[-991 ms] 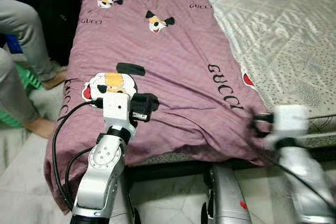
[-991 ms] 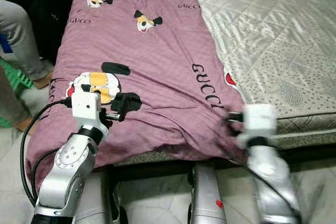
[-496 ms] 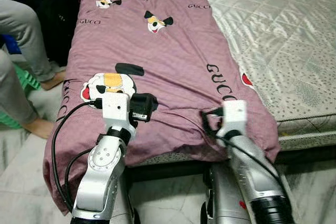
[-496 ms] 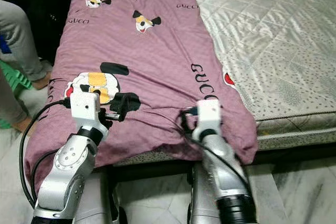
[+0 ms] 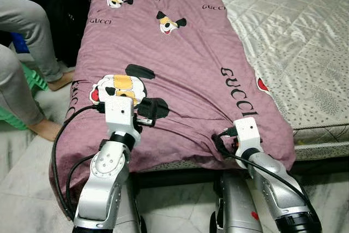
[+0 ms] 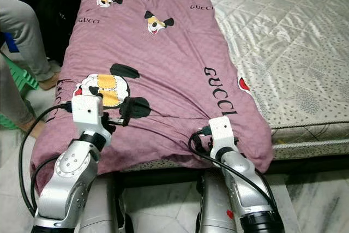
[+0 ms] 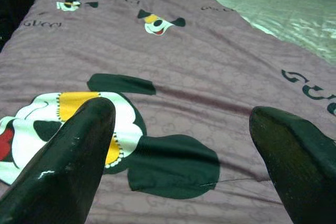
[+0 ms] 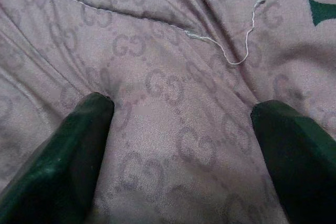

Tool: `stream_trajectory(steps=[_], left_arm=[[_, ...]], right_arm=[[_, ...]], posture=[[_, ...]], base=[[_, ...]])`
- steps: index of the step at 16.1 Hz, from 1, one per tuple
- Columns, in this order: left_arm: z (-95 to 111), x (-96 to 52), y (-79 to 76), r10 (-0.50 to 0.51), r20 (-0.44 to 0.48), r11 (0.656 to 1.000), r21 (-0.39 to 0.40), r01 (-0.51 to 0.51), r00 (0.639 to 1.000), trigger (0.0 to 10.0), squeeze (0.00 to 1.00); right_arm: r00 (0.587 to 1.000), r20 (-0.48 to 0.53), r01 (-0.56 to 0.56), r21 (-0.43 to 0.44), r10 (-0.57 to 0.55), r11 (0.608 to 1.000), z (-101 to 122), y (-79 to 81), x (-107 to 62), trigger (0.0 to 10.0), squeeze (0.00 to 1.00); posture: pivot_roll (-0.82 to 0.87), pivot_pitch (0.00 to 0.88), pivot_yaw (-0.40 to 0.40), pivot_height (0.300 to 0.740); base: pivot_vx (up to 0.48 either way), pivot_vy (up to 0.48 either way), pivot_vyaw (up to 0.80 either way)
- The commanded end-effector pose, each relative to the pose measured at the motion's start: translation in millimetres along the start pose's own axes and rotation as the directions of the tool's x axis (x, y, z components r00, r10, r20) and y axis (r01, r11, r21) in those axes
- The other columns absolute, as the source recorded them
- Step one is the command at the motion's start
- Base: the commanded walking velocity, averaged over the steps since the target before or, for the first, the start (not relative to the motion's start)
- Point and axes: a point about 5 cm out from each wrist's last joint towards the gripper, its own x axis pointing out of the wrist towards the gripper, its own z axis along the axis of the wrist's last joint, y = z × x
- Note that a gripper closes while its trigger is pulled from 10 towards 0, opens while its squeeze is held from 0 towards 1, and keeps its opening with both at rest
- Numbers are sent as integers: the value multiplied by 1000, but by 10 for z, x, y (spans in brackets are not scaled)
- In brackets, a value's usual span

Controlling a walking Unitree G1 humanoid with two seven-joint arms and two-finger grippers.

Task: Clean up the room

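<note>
Bed-making step of the room tidy-up, judging by the layout: a mauve cartoon-print quilt lying lengthwise along the left half of the bed, folded to a strip, its near end draped over the foot of the mattress, whose grey quilted right half lies bare. Left pincer hovering well above the cloth near a cartoon mouse print, fingers spread wide with nothing between them. Right pincer pressed low against the wrinkled near edge of the quilt, fingers likewise apart, fabric bulging up between them but not yet pinched. A person's grey-trousered legs close by at the left of the bed, beside a green stool.

Next move, as a judgement: closing both pincers on folds of the near hem, then drawing it sideways toward the bare half. Worth watching: a thin, slippery bite letting go, and clearance from the person's feet.
</note>
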Motion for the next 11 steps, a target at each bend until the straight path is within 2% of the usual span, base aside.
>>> stream_trajectory(steps=[1, 2, 4, 5, 7, 9, 11], left_arm=[[-6, 6, 12, -3, -6, 1000, 3, 3, 1000, 10000, 0], [7, 22, 50, 7, -2, 1000, 7, -7, 1000, 10000, 0], [13, 26, 74, 19, 4, 1000, 10, -19, 1000, 10000, 0], [13, 23, 72, 24, 9, 1000, 7, -25, 1000, 10000, 0], [-2, 2, 68, 48, 19, 999, -10, -48, 999, 10000, 0], [-23, -15, 81, 55, 18, 998, -10, -55, 998, 10000, 0], [-21, -10, 182, 78, 23, 997, -1, -78, 997, 10000, 0]], right_arm=[[998, -41, 54, 31, -52, 998, -100, -82, -11, 10000, 0], [995, 90, 44, 96, -53, 994, 132, -26, 1, 10000, 0], [965, 256, 20, 170, -64, 985, 410, 21, -20, 10000, 0], [945, 318, 16, 179, -73, 984, 506, 34, -42, 10000, 0], [910, 401, 31, 194, -109, 980, 598, 49, -110, 10000, 0], [899, 413, 57, 216, -144, 975, 597, 48, -135, 10000, 0], [873, 452, 65, 263, -183, 963, 639, 59, -195, 10000, 0]], posture=[[65, 155, 59, 527], [68, 150, 58, 527], [69, 140, 54, 527], [68, 133, 51, 527], [55, 112, 52, 527], [40, 94, 68, 527], [27, 85, 85, 527]], base=[[0, 0, 0], [0, 0, 0], [0, 0, 0], [0, 0, 0], [0, 0, 0], [0, 0, 0], [0, 0, 0]])
